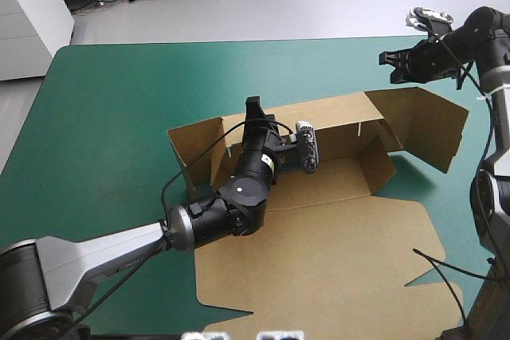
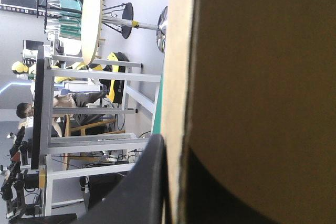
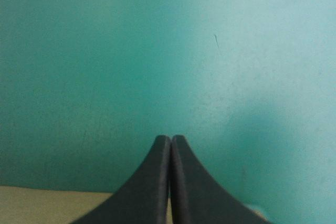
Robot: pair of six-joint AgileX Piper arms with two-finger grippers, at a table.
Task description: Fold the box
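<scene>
The teal-green table cover [image 1: 103, 133] carries the brown cut-board box [image 1: 319, 260] at mid-table, with its broad lid panel flat toward the near edge and its far and side walls raised. The left arm reaches in from the near left corner, bent over the box floor. The left gripper [image 1: 254, 107] is all but closed on the far wall's top edge, with the board pinched between its black fingers [image 2: 142, 192]. The right arm stands at the far right, where the right gripper [image 1: 388, 60] has its fingers pressed into one point, gripping nothing, above bare cover just beyond the box's right flap.
</scene>
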